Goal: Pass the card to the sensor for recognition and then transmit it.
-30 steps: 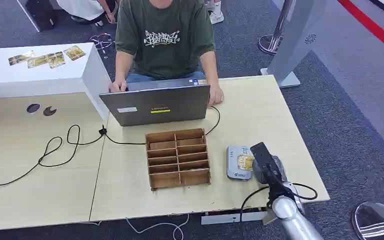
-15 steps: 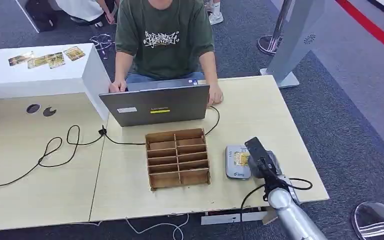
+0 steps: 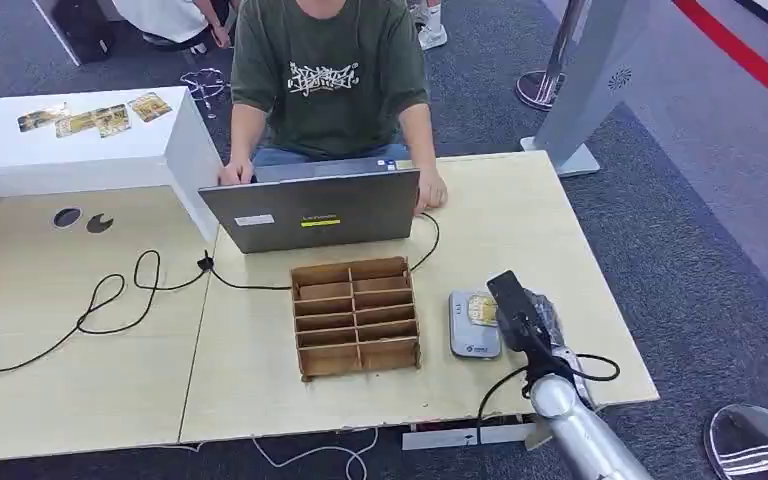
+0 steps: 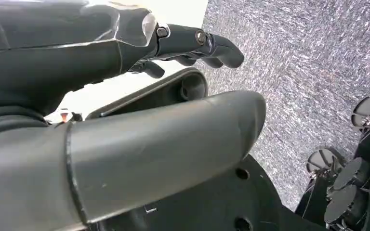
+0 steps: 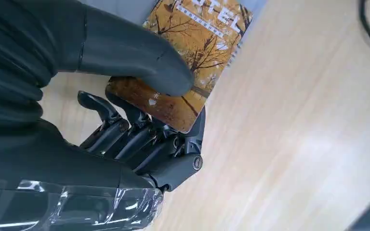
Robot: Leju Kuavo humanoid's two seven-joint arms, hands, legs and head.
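Observation:
My right hand (image 3: 522,318) pinches a yellow-orange card (image 3: 480,309) with an autumn-tree picture between thumb and fingers. It holds the card flat just above the grey sensor pad (image 3: 473,338) on the table's right side. The right wrist view shows the card (image 5: 192,53) up close under the thumb, with the other fingers (image 5: 139,130) beneath it and its far end over the sensor's grey face (image 5: 120,7). My left hand (image 4: 173,72) hangs beside the table edge over the carpet, fingers stretched out and holding nothing.
A wooden slotted organizer (image 3: 356,316) stands left of the sensor. Behind it a person (image 3: 330,80) sits at a grey laptop (image 3: 310,210). A black cable (image 3: 120,300) crosses the left of the table. A white box (image 3: 70,140) carries several cards.
My right hand has carried the card a little to the left and farther from me, so it now lies more over the sensor. The left hand has stayed put.

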